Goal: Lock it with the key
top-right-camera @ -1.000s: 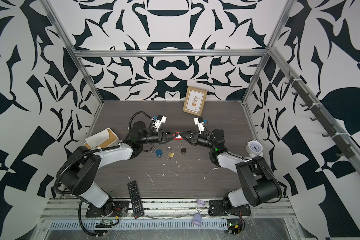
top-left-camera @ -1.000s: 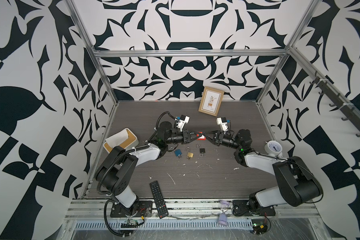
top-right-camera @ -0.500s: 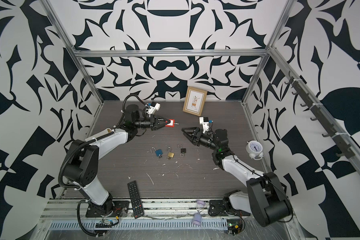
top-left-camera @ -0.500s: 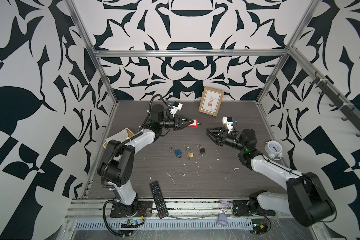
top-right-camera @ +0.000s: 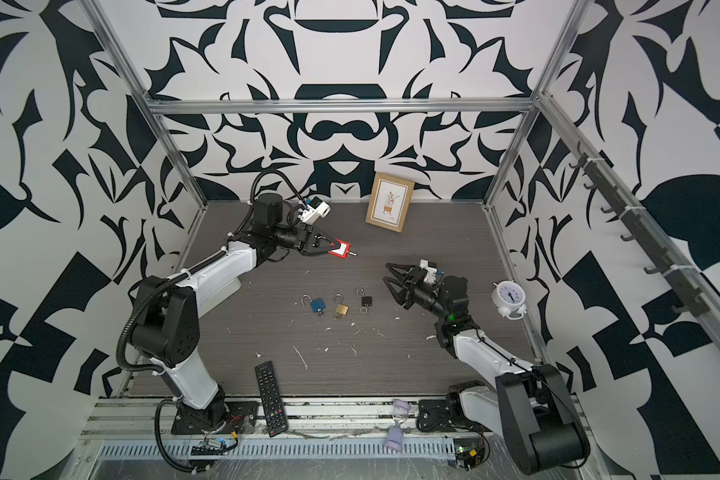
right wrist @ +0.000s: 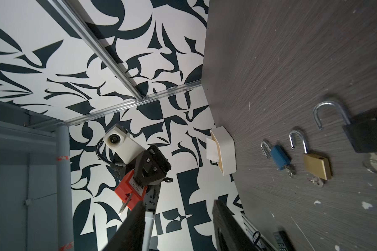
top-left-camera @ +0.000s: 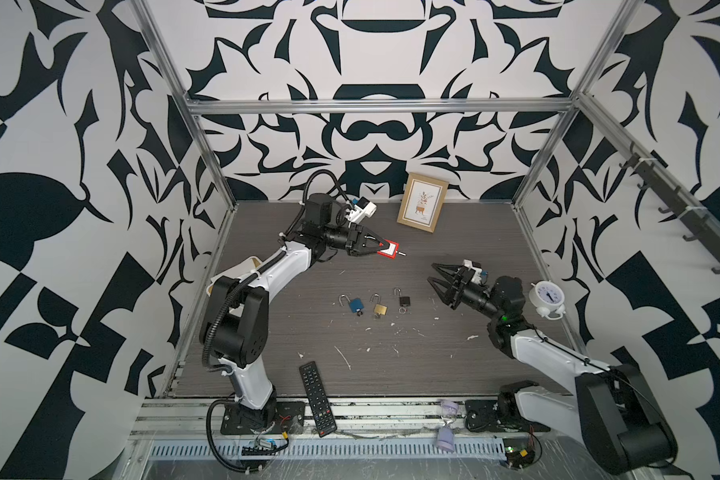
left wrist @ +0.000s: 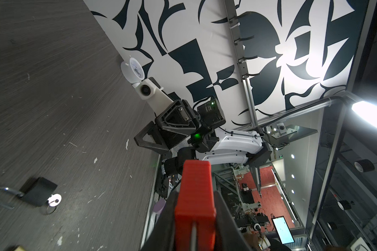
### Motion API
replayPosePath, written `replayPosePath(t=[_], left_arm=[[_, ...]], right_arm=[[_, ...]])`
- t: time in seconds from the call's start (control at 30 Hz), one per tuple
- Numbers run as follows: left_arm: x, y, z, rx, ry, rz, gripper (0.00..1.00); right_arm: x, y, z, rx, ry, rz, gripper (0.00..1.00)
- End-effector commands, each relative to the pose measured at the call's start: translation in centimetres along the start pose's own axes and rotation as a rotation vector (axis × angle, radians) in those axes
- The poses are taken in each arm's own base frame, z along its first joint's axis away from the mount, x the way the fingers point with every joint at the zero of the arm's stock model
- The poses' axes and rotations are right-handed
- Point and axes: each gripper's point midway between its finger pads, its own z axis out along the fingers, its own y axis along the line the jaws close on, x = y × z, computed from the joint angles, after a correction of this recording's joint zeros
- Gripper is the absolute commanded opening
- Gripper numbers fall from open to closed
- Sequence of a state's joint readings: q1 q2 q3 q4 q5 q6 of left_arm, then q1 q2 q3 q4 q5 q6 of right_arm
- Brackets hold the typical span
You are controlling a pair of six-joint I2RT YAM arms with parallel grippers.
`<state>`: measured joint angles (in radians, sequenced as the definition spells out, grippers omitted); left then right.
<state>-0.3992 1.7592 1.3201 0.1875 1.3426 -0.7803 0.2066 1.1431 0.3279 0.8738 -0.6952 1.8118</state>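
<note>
Here the left gripper [top-left-camera: 380,248] pinches a red padlock [top-left-camera: 390,252] held off the table [top-left-camera: 454,365], toward the back. The padlock's long axis runs on from the arm. The key [top-left-camera: 401,252] sticks out of its far end toward the right gripper [top-left-camera: 431,272], which is spread, empty and well apart. The padlock's other end is hidden inside the grip. A blue padlock [top-left-camera: 355,304], a brass padlock [top-left-camera: 380,308] and a black padlock [top-left-camera: 404,300] lie in a row nearer the front, with bare table around them.

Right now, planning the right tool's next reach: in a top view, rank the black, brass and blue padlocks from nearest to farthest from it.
1. Black padlock, right end of the row, closest to the right tool.
2. Brass padlock, middle of the row.
3. Blue padlock, left end.
</note>
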Motion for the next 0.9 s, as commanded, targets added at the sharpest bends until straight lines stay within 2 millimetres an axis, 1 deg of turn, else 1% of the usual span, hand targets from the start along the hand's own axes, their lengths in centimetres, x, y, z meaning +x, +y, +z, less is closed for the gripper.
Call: replayPosePath(t=[0.0,0.13,0.27,0.37,0.43,0.67,0.87], left_arm=[[-0.1,-1.5,0.0,0.047,0.033,0.063,0.00],[-0.1,-1.3,0.1,0.056,0.029,0.065,0.00],[-0.4,-0.9,0.2,0.067,0.026,0.052,0.00],[-0.4,-0.2,0.2,0.072,0.023,0.034,0.00],[-0.4,-0.2,0.3,0.077,0.023,0.039,0.00],[-0.4,0.3,0.1,0.071,0.009,0.024,0.00],[-0.2,0.5,0.2,0.069,0.007,0.018,0.00]], right_arm=[[2.1,4.6,-0.5,-0.149,0.058,-0.040,0.50],[3.4,6.4,-0.5,-0.187,0.098,-0.080,0.49],[5.0,7.3,0.4,-0.202,0.145,-0.111,0.47],[5.8,8.3,1.1,-0.220,0.171,-0.129,0.45],[6.0,8.7,1.4,-0.222,0.180,-0.140,0.43],[5.9,8.3,3.0,-0.209,0.196,-0.142,0.41],[6.3,8.4,4.6,-0.222,0.222,-0.130,0.39]])
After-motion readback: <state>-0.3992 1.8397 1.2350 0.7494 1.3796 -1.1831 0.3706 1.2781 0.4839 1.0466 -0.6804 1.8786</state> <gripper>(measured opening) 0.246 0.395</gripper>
